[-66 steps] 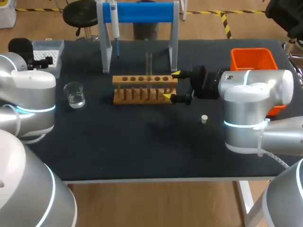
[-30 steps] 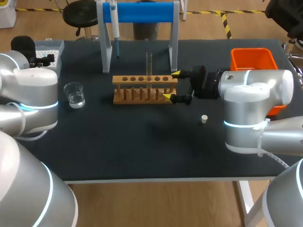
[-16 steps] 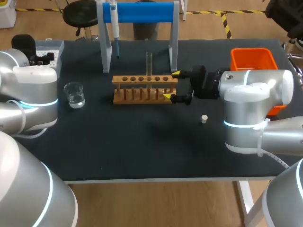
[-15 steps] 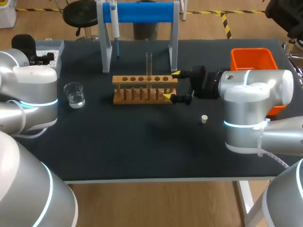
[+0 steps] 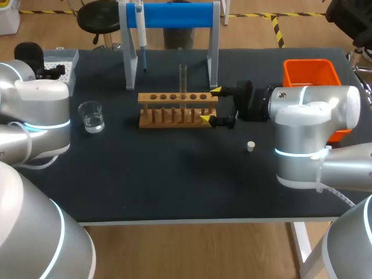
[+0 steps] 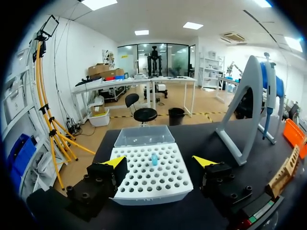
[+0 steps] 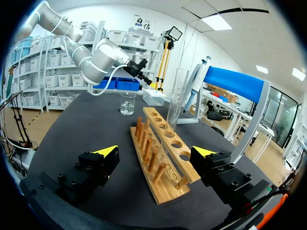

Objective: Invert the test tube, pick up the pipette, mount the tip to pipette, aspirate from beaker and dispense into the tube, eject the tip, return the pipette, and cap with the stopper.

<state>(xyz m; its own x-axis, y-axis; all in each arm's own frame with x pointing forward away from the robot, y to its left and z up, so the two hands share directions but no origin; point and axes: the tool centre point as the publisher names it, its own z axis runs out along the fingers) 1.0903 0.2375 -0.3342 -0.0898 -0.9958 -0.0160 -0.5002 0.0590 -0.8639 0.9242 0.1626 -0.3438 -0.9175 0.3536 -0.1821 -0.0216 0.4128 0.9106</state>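
Fingers of left gripper: spread wide, nothing held, above the white tip box, no contact visible. Single blue tip upright in the box, just ahead of the gripper. In head view, both at upper left of frame.

Fingers of right gripper: likewise wide open and empty, yellow tips flanking the right-hand end of the wooden rack at frame centre; contact not discernible.

Upright in a rear hole of the rack: test tube. Top centre: pipette hanging on the blue stand. Left of centre: beaker with clear liquid. Right of centre: stopper, lying alone, orange bin beyond it at upper right.

Judged stage: tube seated in rack, pipette pick-up next, not yet begun.

Risks from here:
- Left gripper above the tip box. Coming down off-centre liable to clip a wall and shift the box; only one tip seen, so no spare for a missed mount.
- Right gripper astride the rack. Closing, or swinging off without lifting clear, liable to drag the rack and topple the glass tube.
- Off-centre grasp on the pipette: risk of unhooking it or holding it skewed.
- Stopper small; easily knocked away by a passing arm.
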